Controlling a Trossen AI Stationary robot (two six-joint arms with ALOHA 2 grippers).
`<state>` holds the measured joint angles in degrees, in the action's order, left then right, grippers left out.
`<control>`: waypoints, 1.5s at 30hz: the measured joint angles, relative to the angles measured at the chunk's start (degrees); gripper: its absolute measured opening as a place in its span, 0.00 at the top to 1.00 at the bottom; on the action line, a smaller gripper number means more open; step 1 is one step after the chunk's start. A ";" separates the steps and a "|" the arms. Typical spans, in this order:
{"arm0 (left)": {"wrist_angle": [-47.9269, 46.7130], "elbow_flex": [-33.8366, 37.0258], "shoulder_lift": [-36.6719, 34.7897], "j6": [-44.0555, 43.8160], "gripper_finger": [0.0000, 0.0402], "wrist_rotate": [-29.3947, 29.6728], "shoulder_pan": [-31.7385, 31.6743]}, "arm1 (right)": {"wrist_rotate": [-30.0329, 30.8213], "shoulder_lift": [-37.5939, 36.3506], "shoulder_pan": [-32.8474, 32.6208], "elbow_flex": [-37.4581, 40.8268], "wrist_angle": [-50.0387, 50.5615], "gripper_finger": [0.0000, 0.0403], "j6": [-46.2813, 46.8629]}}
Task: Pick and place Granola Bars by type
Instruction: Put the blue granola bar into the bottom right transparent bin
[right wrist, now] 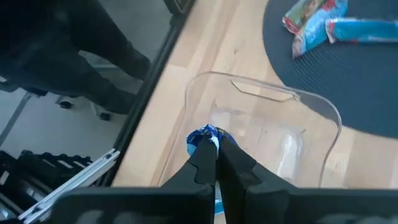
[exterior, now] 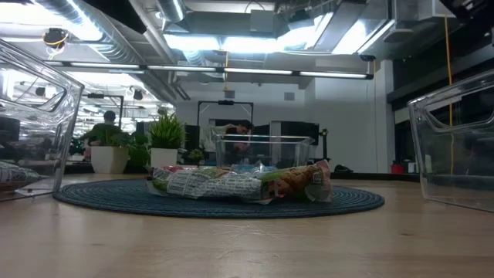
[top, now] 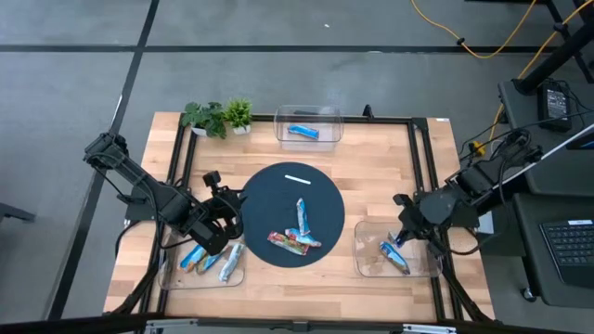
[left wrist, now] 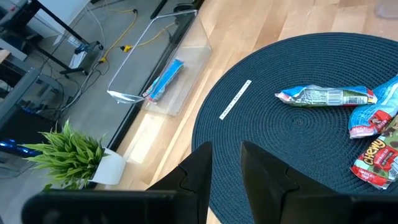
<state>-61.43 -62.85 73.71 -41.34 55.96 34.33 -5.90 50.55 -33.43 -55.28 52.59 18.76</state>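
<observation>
On the dark round mat [top: 278, 199] lie a silver-white bar [top: 303, 215], a red-orange bar [top: 288, 243] and a blue bar [top: 311, 239]; they also show in the low view [exterior: 239, 184]. A thin white strip [top: 297, 179] lies farther back on the mat. My left gripper [left wrist: 225, 168] is mostly shut and empty at the mat's left edge [top: 225, 215]. My right gripper [right wrist: 216, 152] is shut on a blue bar [right wrist: 205, 137] over the clear right bin [top: 367, 264]. My right gripper pinches the blue bar by its crimped end [right wrist: 204, 134] between its two fingers. The end sticks out just past the fingertips. The fingers hide the rest of the bar. In the high view the bar [top: 394, 258] lies within the right bin's outline; whether it rests on the bottom, I cannot tell.
A clear bin at the near left [top: 167, 276] holds three bars. A clear bin at the far edge [top: 309, 113] holds one blue bar [top: 303, 132]. Two potted plants [top: 218, 116] stand at the far left. Black rails run along the table's sides.
</observation>
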 joint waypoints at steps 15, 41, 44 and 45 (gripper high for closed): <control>0.00 0.00 0.00 0.12 0.81 -0.04 -0.01 | 1.78 7.97 -2.50 0.37 5.03 0.98 10.24; 0.00 0.00 0.00 0.10 0.81 0.85 -0.02 | 8.60 16.97 -3.11 4.93 1.97 0.98 17.84; 0.00 0.00 0.02 0.02 0.81 0.94 0.00 | 7.41 16.97 -3.11 7.66 1.10 0.98 20.62; 0.00 0.00 0.02 0.00 0.81 0.94 -0.02 | 7.38 16.97 -3.11 8.39 1.07 0.98 21.62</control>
<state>-61.43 -62.85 73.73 -41.34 56.90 34.31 1.48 67.53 -36.53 -46.89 53.66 40.37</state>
